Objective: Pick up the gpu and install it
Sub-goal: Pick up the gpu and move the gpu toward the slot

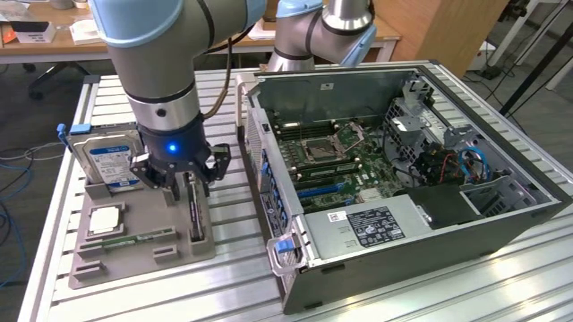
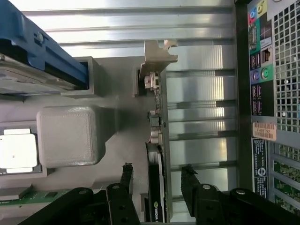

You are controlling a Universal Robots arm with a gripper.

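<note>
While the hard drive [image 1: 109, 161] sits at the exterior view's left end of the grey tray [image 1: 134, 258] on the desk [image 1: 447, 302], the gpu [image 1: 195, 218] stands on edge in a slot along the tray's other side. The end effector [image 1: 186, 188] is right over it, fingers [image 2: 125, 180] spread, one each side, gaps showing, so no pinch. Further right, the open PC case [image 1: 421, 268] lies on its side, motherboard up.

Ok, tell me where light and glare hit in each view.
Exterior view: glare streaks the ribbed aluminium table on the exterior view's right; a blue light glows above the black gripper. Wrist view: the table's slats flare white, while the thin black gpu card and the open jaws either side look dark.
</note>
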